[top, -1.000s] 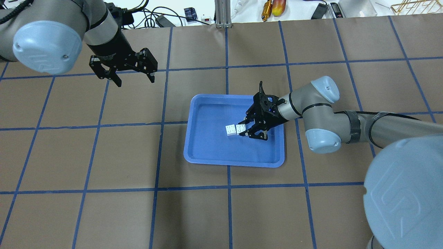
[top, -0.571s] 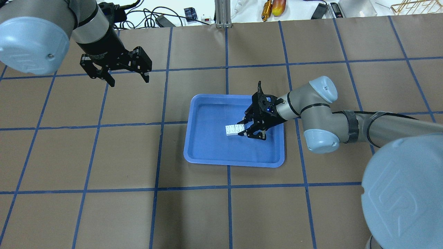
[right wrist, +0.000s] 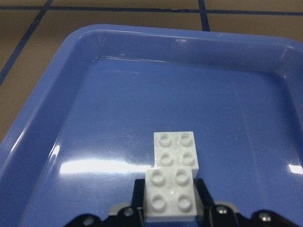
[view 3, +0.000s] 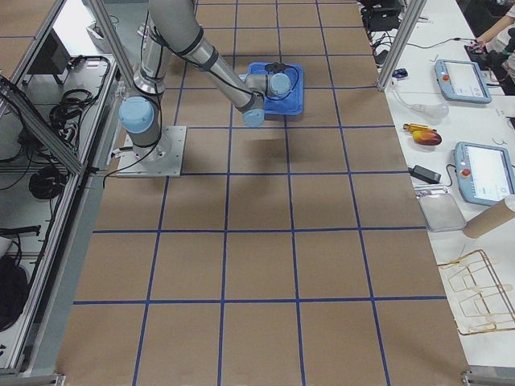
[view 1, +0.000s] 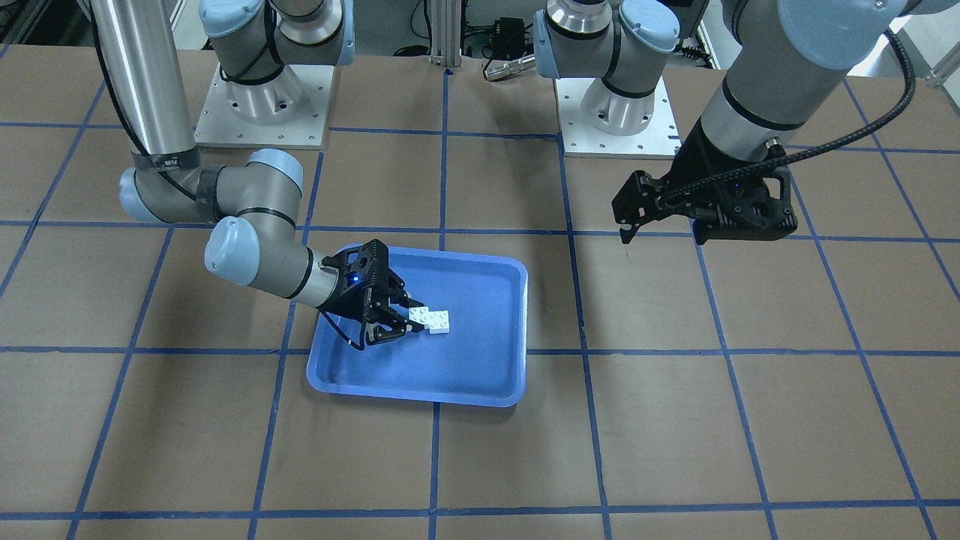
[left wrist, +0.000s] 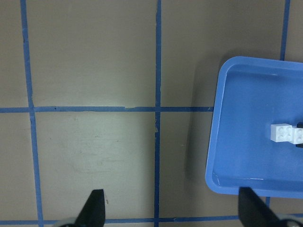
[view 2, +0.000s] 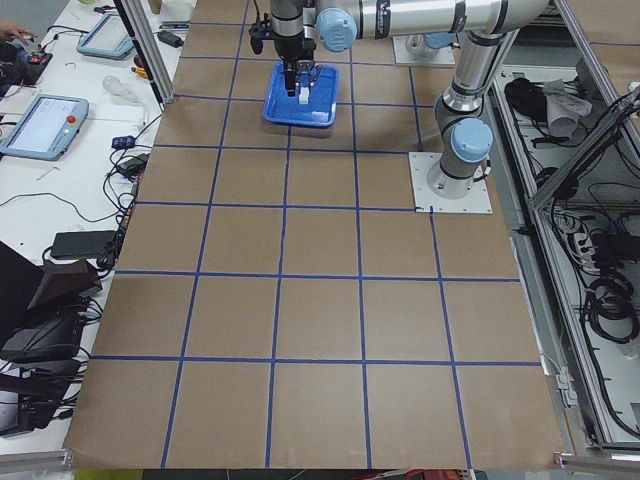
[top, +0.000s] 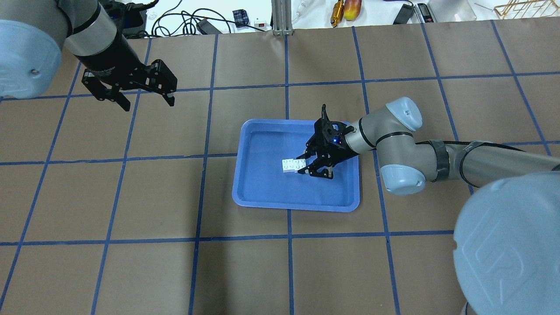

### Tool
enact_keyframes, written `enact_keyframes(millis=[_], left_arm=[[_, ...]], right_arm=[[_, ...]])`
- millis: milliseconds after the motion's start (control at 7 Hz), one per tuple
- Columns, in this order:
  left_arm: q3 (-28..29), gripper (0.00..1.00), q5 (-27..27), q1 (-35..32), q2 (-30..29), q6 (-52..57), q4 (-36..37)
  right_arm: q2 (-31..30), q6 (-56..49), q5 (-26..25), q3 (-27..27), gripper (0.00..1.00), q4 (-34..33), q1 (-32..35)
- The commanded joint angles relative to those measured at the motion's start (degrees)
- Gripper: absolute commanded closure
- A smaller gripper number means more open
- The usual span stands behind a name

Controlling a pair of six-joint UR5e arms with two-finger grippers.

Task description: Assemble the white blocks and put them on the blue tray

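The blue tray [top: 267,188] lies mid-table and also shows in the front view [view 1: 480,375]. Two white blocks [top: 289,165] are joined, nearly in line, inside the tray. My right gripper [top: 302,164] is shut on the nearer block, low over the tray floor. In the right wrist view the held block [right wrist: 169,194] sits between the fingers and the other block [right wrist: 175,149] juts forward. I cannot tell whether they touch the floor. My left gripper [top: 148,104] is open and empty, high over the far left of the table. Its view shows the tray [left wrist: 246,118] and blocks [left wrist: 284,133].
The table is brown paper with a blue tape grid. Cables, a metal post [top: 282,17] and tools [top: 345,11] lie beyond its far edge. The arm bases [view 1: 262,97] stand at the robot's side. Operator pendants [view 3: 463,80] sit on a side bench.
My left gripper has moved left and up, still open. My right gripper has shifted slightly left with the blocks, still inside the tray.
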Motion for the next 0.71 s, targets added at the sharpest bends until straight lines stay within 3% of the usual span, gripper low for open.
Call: enact_keyframes(millis=[0,571], left_arm=[[-0.05,0.00,-0.33,0.04,0.07,0.04,-0.13],[-0.05,0.00,-0.42,-0.22,0.07,0.12,-0.92]], right_arm=[[0.17,0.03,-0.06,-0.05,1.00,0.00,0.05],[1.14,0.03,0.02,-0.06,1.00,-0.88,0.05]])
